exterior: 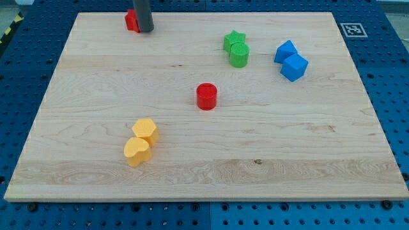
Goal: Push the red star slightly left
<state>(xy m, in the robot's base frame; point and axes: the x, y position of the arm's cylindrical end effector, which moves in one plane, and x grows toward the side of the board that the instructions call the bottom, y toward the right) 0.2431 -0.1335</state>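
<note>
Tip (146,30) of my rod touches the red star's (131,20) right side, near the board's top edge.

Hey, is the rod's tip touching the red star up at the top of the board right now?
Cannot tell. In the camera view my tip overlaps the right side of the red star, so no gap shows, but the rod hides the spot where contact would be.

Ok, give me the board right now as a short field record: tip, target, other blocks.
tip: my tip at the view's top left, against the right side of the red star
target: red star, partly hidden by the rod, near the board's top edge
red cylinder: board centre
green pair: top, right of centre
blue pair: upper right
yellow pair: lower left
</note>
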